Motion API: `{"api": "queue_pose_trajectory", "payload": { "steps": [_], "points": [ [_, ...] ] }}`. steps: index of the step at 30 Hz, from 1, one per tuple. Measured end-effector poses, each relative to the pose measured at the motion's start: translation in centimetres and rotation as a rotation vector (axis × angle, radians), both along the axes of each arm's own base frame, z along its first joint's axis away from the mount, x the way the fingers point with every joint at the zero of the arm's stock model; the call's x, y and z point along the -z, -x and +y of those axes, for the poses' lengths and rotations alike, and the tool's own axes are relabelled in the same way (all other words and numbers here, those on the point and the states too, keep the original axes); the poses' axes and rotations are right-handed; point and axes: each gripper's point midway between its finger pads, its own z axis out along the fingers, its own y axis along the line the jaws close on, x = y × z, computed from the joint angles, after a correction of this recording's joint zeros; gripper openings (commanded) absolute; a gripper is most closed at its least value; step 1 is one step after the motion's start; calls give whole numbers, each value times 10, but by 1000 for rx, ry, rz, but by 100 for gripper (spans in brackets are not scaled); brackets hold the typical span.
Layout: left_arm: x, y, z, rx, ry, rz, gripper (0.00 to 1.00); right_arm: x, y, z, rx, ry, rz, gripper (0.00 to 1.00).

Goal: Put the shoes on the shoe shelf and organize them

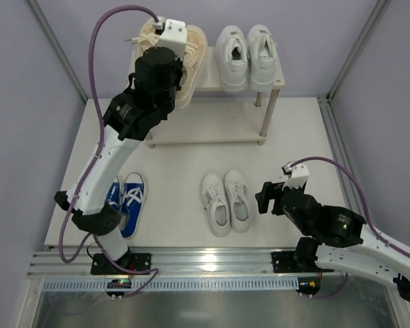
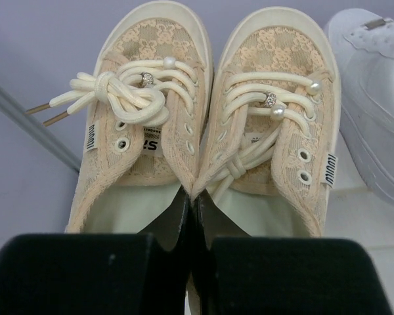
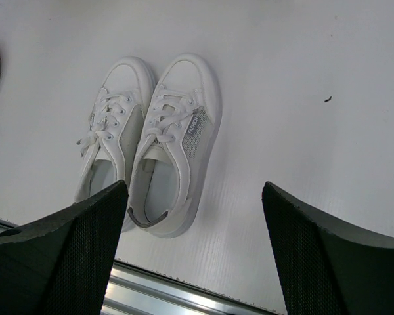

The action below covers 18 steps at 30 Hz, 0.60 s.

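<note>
My left gripper (image 2: 192,193) is shut on the beige canvas shoes, pinching the two inner collars together. That pair (image 1: 193,65) sits over the left half of the shoe shelf's top board (image 1: 208,80); the arm hides whether the soles rest on it. The large white pair (image 1: 247,58) stands on the right half, and one of them shows in the left wrist view (image 2: 374,98). The smaller white pair (image 1: 225,201) lies on the table, toes toward the shelf. My right gripper (image 3: 196,190) hangs open just right of that pair (image 3: 164,131), holding nothing. The blue pair (image 1: 126,201) lies beside the left arm's base.
The shelf's lower board (image 1: 212,130) is bare. Slim metal legs (image 1: 266,113) stand at the shelf's right end. A metal rail (image 1: 212,263) runs along the table's near edge, and grey walls close in both sides and the back.
</note>
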Motion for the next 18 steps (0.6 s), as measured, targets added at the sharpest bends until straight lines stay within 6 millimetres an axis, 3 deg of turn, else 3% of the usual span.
{"api": "queue_pose_trajectory", "payload": {
  "steps": [4,10,14,18],
  "points": [
    [8,-50,12,-60,21,-28,0,1,0,0,-1,9,3,85],
    [39,-104,43,-138,12,3,0,3,0,0,9,1,13,85],
    [51,-122,49,-135,30,20,0,9,2,-2,18,8,29,85],
    [52,-127,43,-98,57,22,0,11,2,-2,24,13,35,85]
  ]
}}
